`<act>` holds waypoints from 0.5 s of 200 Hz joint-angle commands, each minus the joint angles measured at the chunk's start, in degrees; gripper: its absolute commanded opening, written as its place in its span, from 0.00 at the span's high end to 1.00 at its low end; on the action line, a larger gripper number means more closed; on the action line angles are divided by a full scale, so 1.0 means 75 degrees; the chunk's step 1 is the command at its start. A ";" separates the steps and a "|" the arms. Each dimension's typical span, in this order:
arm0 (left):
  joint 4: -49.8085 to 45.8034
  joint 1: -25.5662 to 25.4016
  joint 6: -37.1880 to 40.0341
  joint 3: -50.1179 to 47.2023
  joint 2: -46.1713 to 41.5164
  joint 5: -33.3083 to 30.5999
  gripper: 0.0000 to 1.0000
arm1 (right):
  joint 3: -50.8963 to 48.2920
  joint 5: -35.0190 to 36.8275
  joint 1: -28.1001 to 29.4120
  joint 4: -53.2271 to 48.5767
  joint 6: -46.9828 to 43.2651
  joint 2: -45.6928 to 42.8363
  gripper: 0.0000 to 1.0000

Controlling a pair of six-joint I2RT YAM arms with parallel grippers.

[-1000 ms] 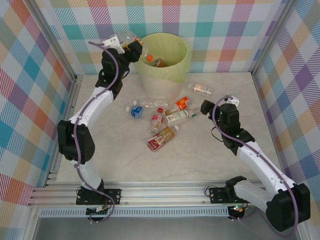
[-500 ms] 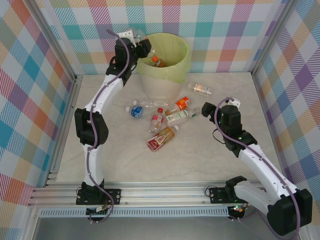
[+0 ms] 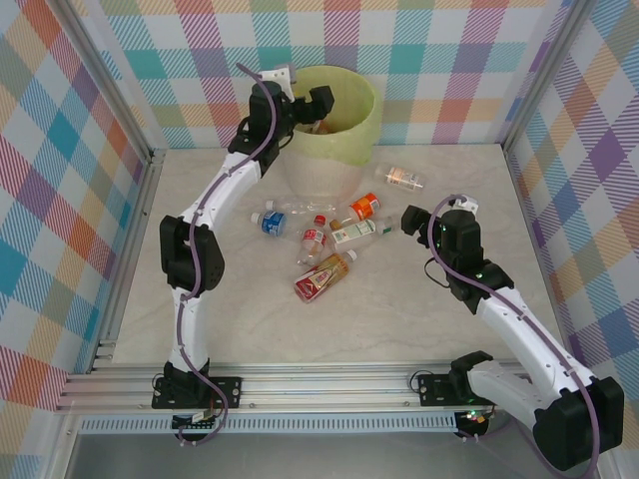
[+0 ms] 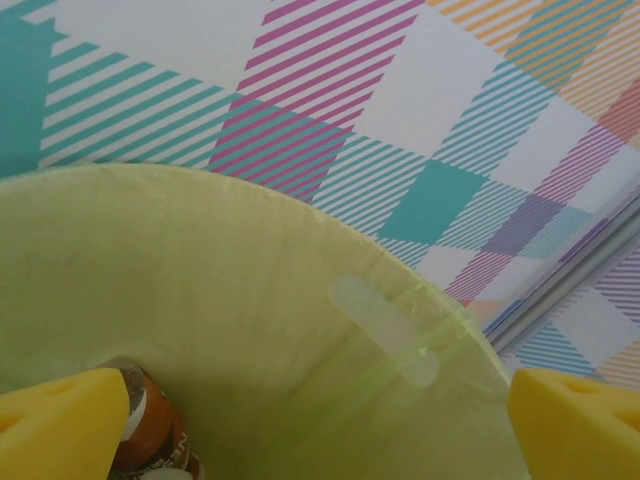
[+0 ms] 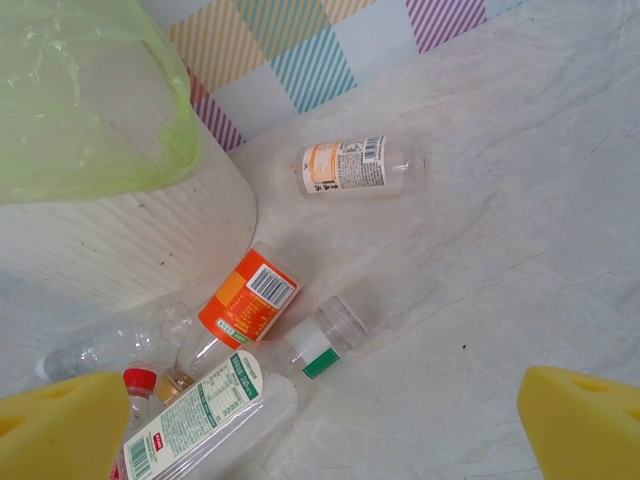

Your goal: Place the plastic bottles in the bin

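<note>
Right gripper [image 5: 322, 425] is hanging high over the table [image 3: 429, 329], its yellow pads [image 5: 60, 425] standing wide apart with nothing between them. Just ahead of it the plastic bottles are lying on their sides in a loose cluster: a green-labelled bottle [image 5: 205, 410] is resting nearest, an orange-labelled bottle [image 5: 248, 297] is lying just beyond it near the foot of the bin, and a pale bottle with an orange-and-white label [image 5: 350, 165] is sitting apart toward the back wall. They are looking thin-walled and mostly empty, so they are probably going to feel light, dent under a hard squeeze, and roll or slip away if nudged. Closing across the labelled middle, square to the long axis, is looking like the safest hold. A red-labelled bottle [image 3: 324, 276] seems to be carrying amber liquid and may be weighing more. Farther back, the bin [image 3: 324, 165] is already holding at least one orange bottle [image 3: 318, 125], and the left gripper [image 4: 320, 410] is hovering over its bag-lined rim, fully released and empty.
</note>
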 commanded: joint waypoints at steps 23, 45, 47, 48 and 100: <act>-0.0390 0.0178 -0.0350 -0.0038 -0.0547 -0.0117 0.00 | 0.0018 -0.0097 -0.0060 0.0187 0.0640 0.0426 0.00; -0.0596 0.0180 -0.0423 -0.0051 -0.0721 0.0268 0.00 | -0.0160 -0.0477 -0.0062 0.0407 0.1271 0.0880 0.00; -0.0619 0.0183 -0.0450 -0.0048 -0.0738 0.0326 0.00 | -0.0162 -0.0520 -0.0061 0.0414 0.1300 0.0930 0.00; -0.0631 0.0181 -0.0458 -0.0048 -0.0746 0.0360 0.00 | -0.0162 -0.0547 -0.0060 0.0419 0.1312 0.0948 0.00; -0.1231 0.0246 -0.1511 -0.0188 -0.1380 0.0712 0.00 | -0.0073 -0.1399 -0.0061 0.0279 0.2850 0.2195 0.00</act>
